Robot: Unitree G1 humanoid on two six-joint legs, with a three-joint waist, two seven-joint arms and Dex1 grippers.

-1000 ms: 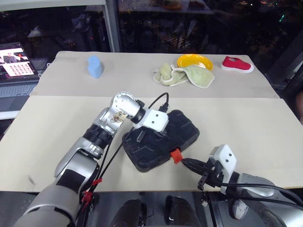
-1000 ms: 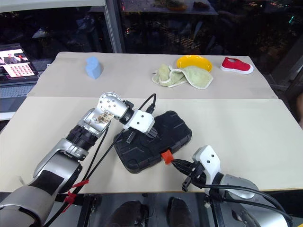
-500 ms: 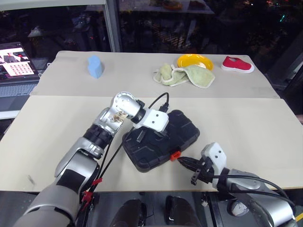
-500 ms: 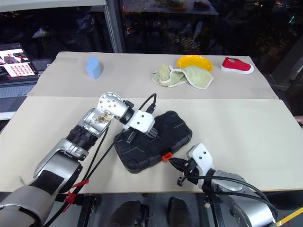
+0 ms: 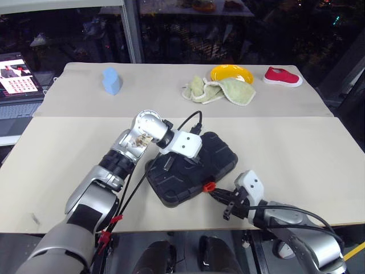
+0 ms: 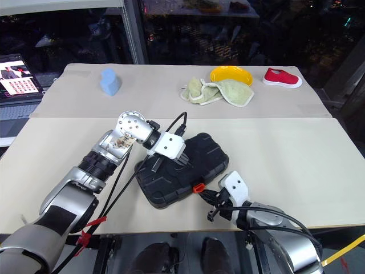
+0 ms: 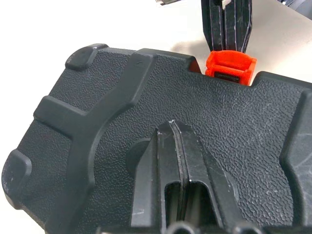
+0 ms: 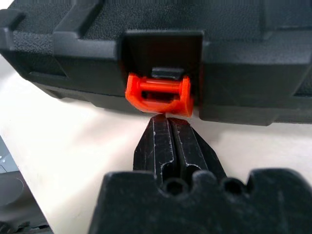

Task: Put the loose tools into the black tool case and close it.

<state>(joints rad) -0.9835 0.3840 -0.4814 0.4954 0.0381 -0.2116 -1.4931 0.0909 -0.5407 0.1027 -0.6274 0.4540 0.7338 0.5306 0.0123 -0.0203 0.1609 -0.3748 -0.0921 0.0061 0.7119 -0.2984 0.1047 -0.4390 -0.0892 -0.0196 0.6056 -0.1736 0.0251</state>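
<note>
Both closed claws: left (image 7: 176, 127) pressing case lid (image 5: 219, 162), right (image 8: 167, 122) seemingly touching latch (image 8: 159, 94).

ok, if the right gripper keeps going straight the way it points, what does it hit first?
The orange latch on the front edge of the black tool case. The shut right gripper points at it from just short; actual contact can't be told.

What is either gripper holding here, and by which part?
Nothing is held. The left gripper, shut, presses on the black tool case lid; the right gripper, shut, has its tips at the orange latch.
</note>
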